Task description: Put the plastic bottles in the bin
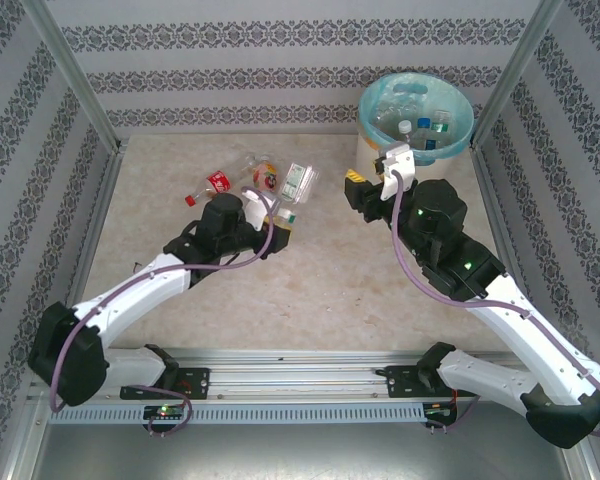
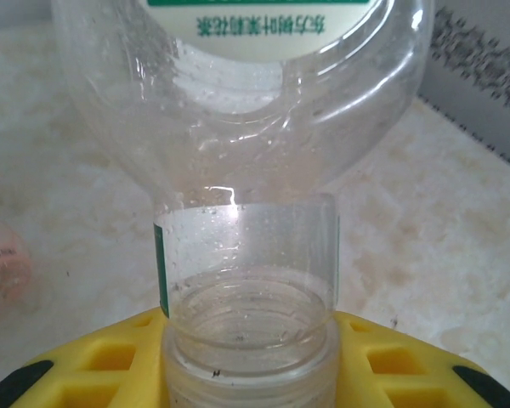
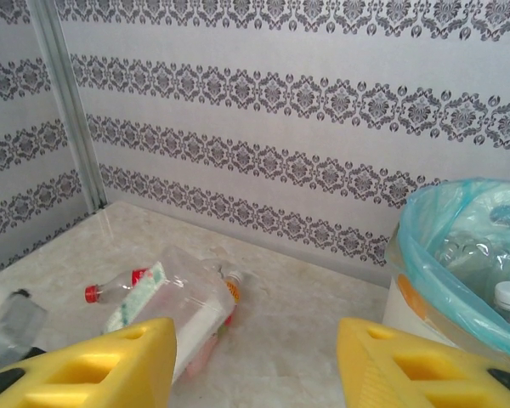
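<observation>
Patterned walls (image 1: 280, 60) ring a pale table (image 1: 330, 290). Left gripper (image 1: 282, 224), middle of the frame, pinches a clear bottle (image 2: 238, 127). Right gripper (image 3: 255, 365) is spread apart by the bin (image 1: 366, 112), upper right, with bottles (image 1: 422, 127) inside.

The bin (image 1: 368, 140) stands at the far right corner of the table (image 1: 330, 290), with several bottles (image 1: 420, 128) inside it. The loose bottles (image 1: 240, 178) lie left of centre, well apart from the bin. The left gripper (image 1: 283, 216), just before them, has the rightmost bottle (image 1: 297, 182) by its neck; the right gripper (image 3: 255, 365) sits just before and left of the bin
</observation>
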Motion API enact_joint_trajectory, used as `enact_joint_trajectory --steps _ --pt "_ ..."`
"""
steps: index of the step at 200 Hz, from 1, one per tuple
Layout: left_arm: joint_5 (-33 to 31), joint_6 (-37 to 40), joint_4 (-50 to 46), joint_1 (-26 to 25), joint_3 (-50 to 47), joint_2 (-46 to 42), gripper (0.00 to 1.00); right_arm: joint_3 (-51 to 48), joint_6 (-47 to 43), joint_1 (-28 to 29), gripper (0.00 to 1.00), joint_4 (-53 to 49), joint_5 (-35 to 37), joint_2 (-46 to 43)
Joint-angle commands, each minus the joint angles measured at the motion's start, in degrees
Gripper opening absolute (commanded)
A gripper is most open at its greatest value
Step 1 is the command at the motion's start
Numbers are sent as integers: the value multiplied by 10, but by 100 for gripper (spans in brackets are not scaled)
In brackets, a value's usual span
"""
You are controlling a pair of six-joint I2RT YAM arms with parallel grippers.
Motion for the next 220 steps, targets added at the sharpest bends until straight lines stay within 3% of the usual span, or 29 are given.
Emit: enact_joint_trajectory --steps 1,92,146,179,220 --pt "17 12 91 -6 -19 -36 36 -5 11 8 53 33 -11 -10" --pt "143 -2 190 -6 -39 -66 34 -65 15 7 57 156 -175 -44" --pt "219 9 191 -6 -29 -67 33 -31 60 7 74 183 -293 3" --pt "216 9 196 -6 -27 -76 33 0 100 8 79 168 -290 44" --pt "159 26 174 -6 -32 -92 32 11 159 8 80 157 -264 83"
